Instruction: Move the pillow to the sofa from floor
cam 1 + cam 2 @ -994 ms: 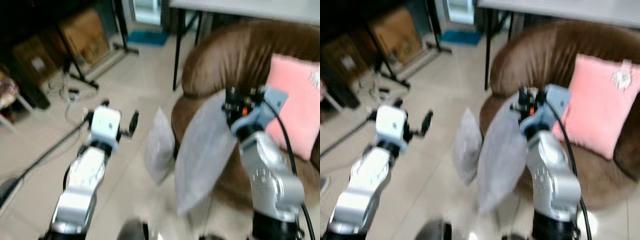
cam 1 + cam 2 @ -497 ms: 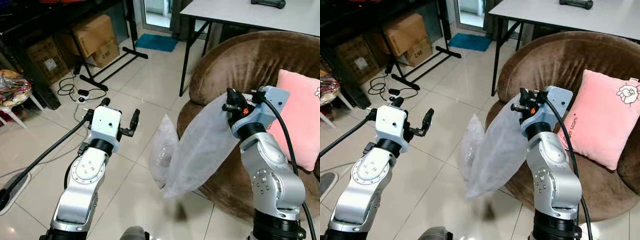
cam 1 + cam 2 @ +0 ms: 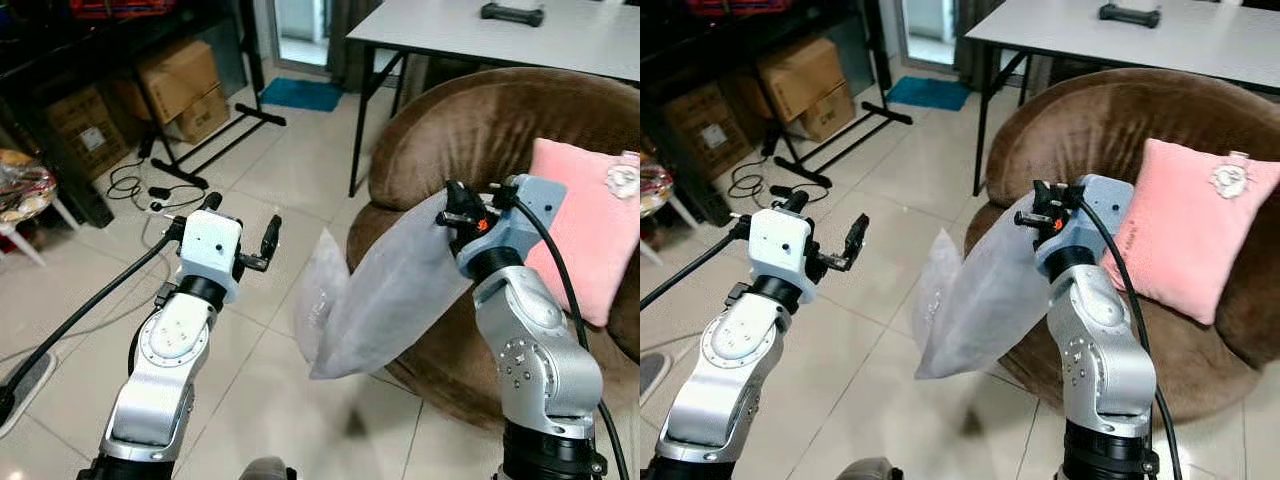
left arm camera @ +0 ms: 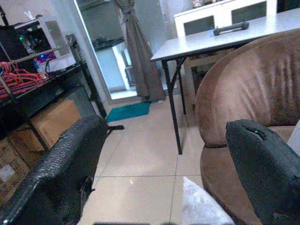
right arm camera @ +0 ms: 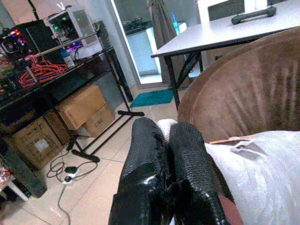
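Note:
A pale grey-white pillow (image 3: 385,300) hangs in the air in front of the brown sofa (image 3: 470,130), held by its top corner. My right gripper (image 3: 452,205) is shut on that corner; the right wrist view shows the black fingers (image 5: 154,154) pinched together with white fabric (image 5: 262,173) beside them. The pillow's lower end dangles above the tiled floor. My left gripper (image 3: 240,215) is raised to the left of the pillow, open and holding nothing. A pink cushion (image 3: 585,220) rests on the sofa seat.
A grey table (image 3: 520,35) stands behind the sofa. Cardboard boxes (image 3: 175,80), a black stand base (image 3: 215,140) and cables (image 3: 140,185) lie at the left. A second pale bag-like shape (image 3: 320,290) sits behind the pillow, near the sofa's front. Tiled floor lies in front.
The camera view has shifted and sharpened. The pillow stays held by my right gripper and its lower end has swung a little toward the left. My left gripper remains open and has risen a little.

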